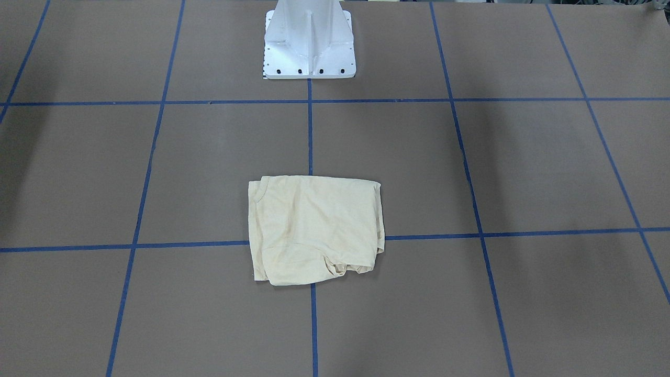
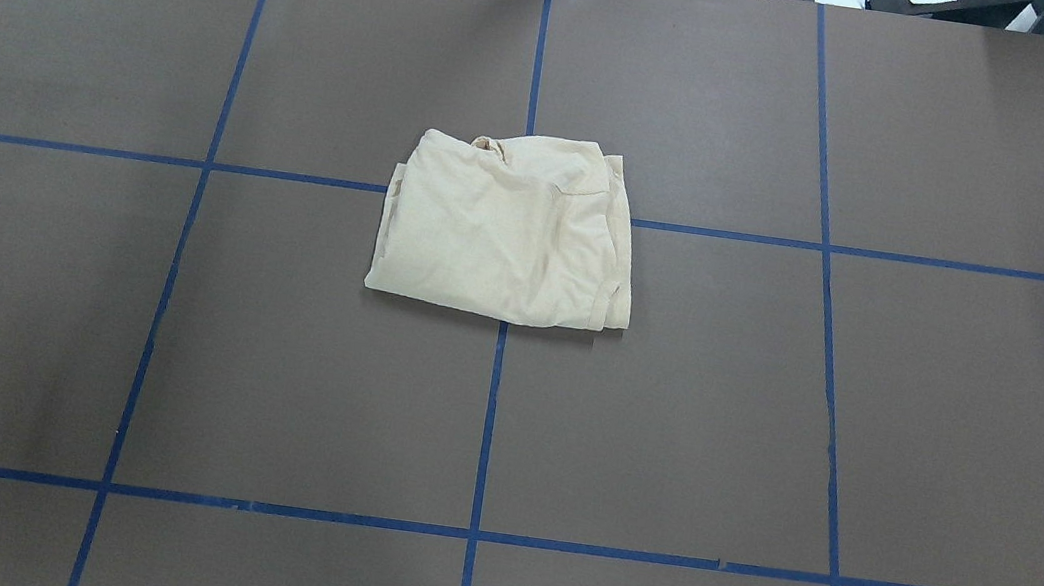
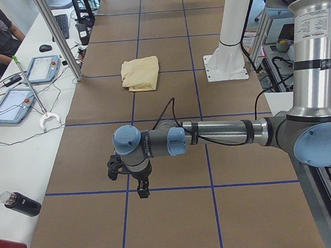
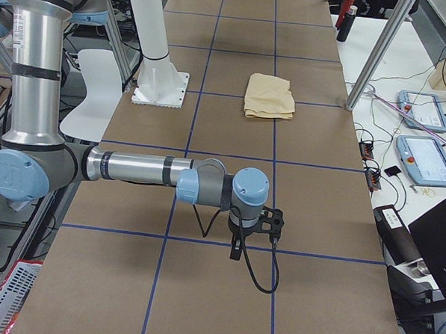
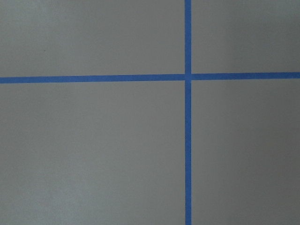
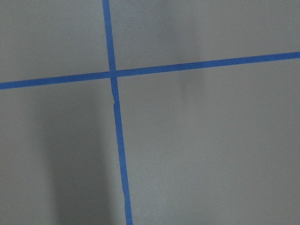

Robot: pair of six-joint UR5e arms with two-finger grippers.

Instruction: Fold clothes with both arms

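Brown table [image 2: 272,351], folded T-shirt [image 2: 508,229] centred; far from every edge

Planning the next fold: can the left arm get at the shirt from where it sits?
Probably yes. The shirt lies folded mid-table, and only bare table separates it from the left gripper.

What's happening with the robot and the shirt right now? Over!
Left end effector and right end effector low over bare table, open or shut unclear. Shirt folded mid-table, neither arm touching it. Nothing on it.
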